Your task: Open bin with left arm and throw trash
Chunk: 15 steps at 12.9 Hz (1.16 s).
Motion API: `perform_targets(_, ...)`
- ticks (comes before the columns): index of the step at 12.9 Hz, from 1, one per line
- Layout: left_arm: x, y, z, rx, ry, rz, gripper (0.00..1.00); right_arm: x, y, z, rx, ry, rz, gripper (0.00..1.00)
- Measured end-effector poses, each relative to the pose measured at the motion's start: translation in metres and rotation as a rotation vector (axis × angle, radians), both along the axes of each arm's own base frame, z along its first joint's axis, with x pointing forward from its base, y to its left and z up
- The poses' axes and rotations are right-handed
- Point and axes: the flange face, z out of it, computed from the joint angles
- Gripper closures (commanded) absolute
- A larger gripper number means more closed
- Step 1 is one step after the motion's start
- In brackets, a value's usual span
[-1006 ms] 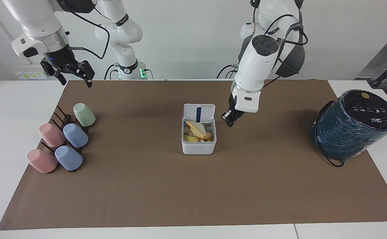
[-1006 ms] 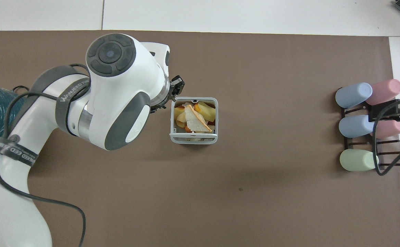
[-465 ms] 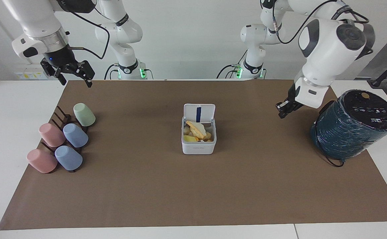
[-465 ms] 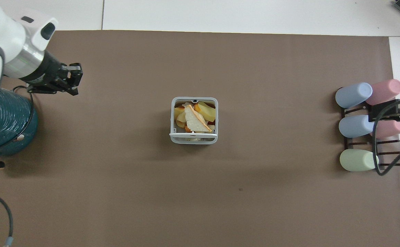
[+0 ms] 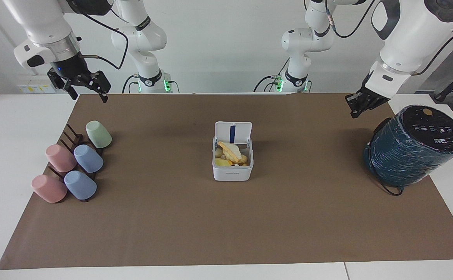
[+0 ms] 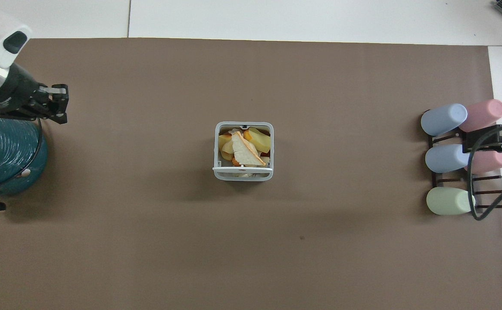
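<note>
Left gripper (image 5: 357,108) hangs shut, empty, beside the teal cylinder (image 5: 413,149).

glossy plastic bin (image 5: 232,171), matt paper mat (image 5: 172,217)

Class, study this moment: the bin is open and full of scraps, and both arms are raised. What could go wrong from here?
1. The bin stands with its lid upright and the food scraps heaped near the rim; a knock could spill them.
2. The left end effector, shut, hangs beside the teal cylinder; a low move might strike it.
3. The right end effector, open, hangs near the cup rack; dropping could topple cups.
</note>
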Motion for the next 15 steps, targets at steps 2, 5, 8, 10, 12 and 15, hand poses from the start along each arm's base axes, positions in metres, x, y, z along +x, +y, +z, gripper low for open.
perform_targets(2, -0.01, 0.0, 0.005, 0.002, 0.0, -0.043, 0.51, 0.0, 0.0, 0.0, 0.0, 0.0, 0.0, 0.0)
perform_targets(5, -0.015, 0.0, 0.002, 0.005, 0.011, -0.057, 0.0, 0.0, 0.0, 0.0, 0.0, 0.0, 0.0, 0.0)
perform_targets(8, -0.013, -0.001, 0.001, 0.003, -0.008, -0.06, 0.0, 0.0, 0.0, 0.0, 0.0, 0.0, 0.0, 0.0)
perform_targets(10, -0.008, -0.003, 0.001, -0.001, -0.042, -0.063, 0.0, 0.0, 0.001, 0.0, 0.0, 0.0, 0.001, 0.0)
perform_targets(12, -0.005, -0.005, -0.005, -0.004, -0.065, -0.065, 0.0, 0.0, 0.001, 0.0, 0.0, 0.0, 0.003, 0.0)
perform_targets(15, -0.006, -0.005, -0.008, -0.003, -0.068, -0.066, 0.0, 0.0, 0.002, 0.0, 0.0, 0.0, 0.003, 0.0)
